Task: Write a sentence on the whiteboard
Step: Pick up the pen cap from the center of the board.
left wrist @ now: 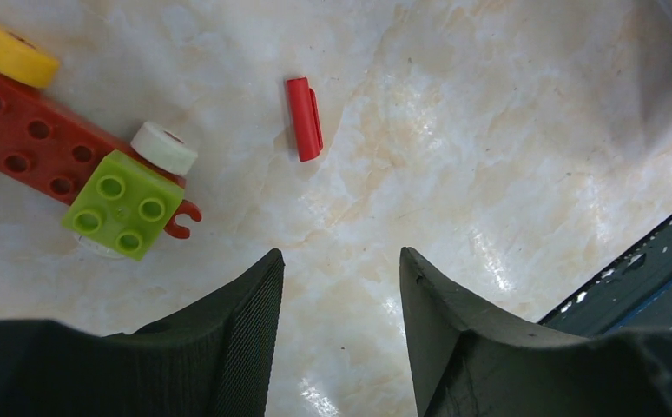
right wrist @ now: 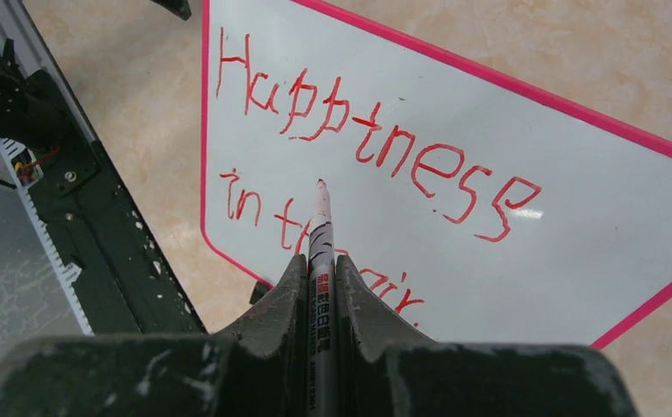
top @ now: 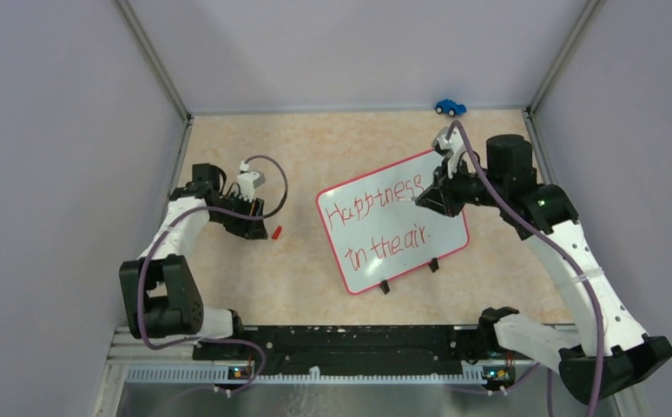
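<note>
The whiteboard (top: 385,224) sits skewed on the table (top: 306,156), right of centre, bearing the sentence (top: 376,207) "Happiness in the air." in two red lines. The right gripper (right wrist: 319,265) is clamped tight on a marker (right wrist: 319,226) whose tip points at the board between those lines. The left gripper (left wrist: 341,256) hangs with its fingers apart and empty near a small red cap (left wrist: 304,118).

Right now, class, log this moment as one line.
right gripper: shut on marker | sentence: two lines on whiteboard | left gripper: open, empty
</note>
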You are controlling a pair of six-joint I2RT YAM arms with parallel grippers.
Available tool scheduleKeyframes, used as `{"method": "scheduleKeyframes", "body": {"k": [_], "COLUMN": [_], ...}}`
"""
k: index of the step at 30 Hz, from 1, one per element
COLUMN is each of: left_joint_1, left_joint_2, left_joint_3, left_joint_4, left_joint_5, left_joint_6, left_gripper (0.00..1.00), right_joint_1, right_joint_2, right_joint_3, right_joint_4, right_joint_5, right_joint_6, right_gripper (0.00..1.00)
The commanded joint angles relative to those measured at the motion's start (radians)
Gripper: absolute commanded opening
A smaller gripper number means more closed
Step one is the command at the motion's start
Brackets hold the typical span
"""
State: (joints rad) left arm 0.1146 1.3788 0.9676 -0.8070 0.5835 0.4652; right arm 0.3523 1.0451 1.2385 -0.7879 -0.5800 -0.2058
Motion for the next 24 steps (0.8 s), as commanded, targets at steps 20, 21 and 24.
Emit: {"method": "scheduleKeyframes", "body": {"k": [20,21,24], "left_joint_1": [-0.271,-0.275,-0.291], "left_joint_2": [0.198,0.208,0.233], "left_joint_3": [-0.068,-0.066,-0.079], "left_joint_4": [0.296,0.302,0.326], "left_joint_5": [-0.319,-0.334,-0.389], "left_joint_6": [-0.076,-0.076,-0.072], "left_gripper": [0.51,0.51,0.49], "right_joint_1": [-0.067,-0.067,-0.068], "right_joint_2": [0.016,0.016,0.018], "right_joint_3": [0.040,0.041,0.035], "right_joint_4": [0.039,0.038,0.040], "right_joint_5": [-0.060,-0.061,-0.061], "right_joint_6": [0.037,0.036,0.036], "right_gripper": [0.00,0.00,0.00]}}
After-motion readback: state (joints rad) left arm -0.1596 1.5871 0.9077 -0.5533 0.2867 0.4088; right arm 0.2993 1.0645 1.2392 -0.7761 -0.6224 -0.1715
